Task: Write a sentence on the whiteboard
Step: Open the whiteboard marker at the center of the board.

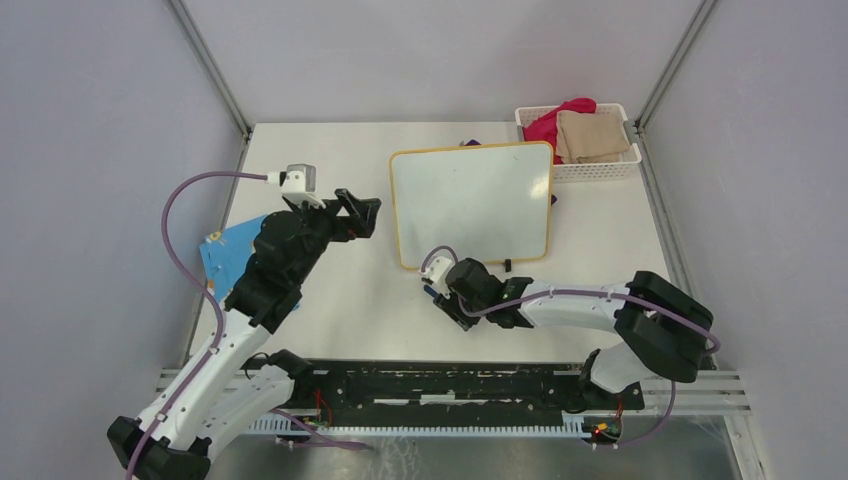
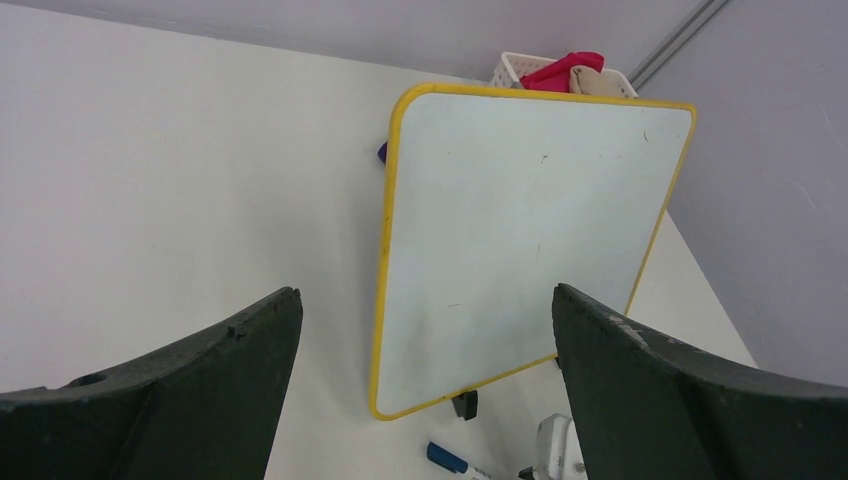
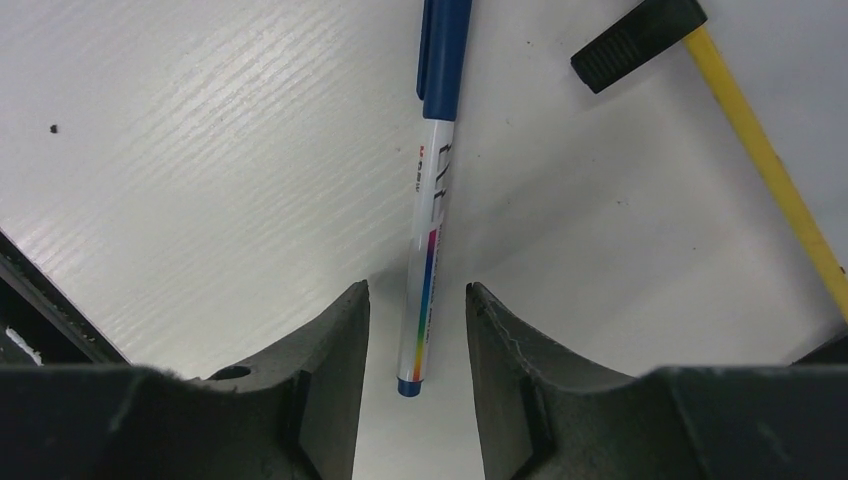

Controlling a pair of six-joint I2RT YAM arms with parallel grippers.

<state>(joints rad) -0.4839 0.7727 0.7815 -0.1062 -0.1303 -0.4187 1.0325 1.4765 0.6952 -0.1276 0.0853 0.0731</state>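
Yellow-framed whiteboard [image 1: 470, 205]: it's propped up on the table [image 1: 330, 320] out past the arms, a bit skewed. The surface is blank, so no sentence on it yet. We reckon it's stiff but light, and it might skid on its little feet once we press on it.
Left gripper [image 1: 358, 213]: hovering off the board's left edge, jaws wide apart, nothing in them.
Right gripper [image 3: 415, 288]: down low just in front of the board's near edge. The jaws are partly apart and straddle the marker's tail with a sliver of gap each side, so not clamped.
Marker [image 3: 432, 190]: lying on the table, long axis running straight out from between the fingers, blue cap [image 3: 445, 50] pointing away. It looks light, hard, smooth and round, so we'd guess it rolls or slips. Grabbing further up the barrel seems safer than the very tail.
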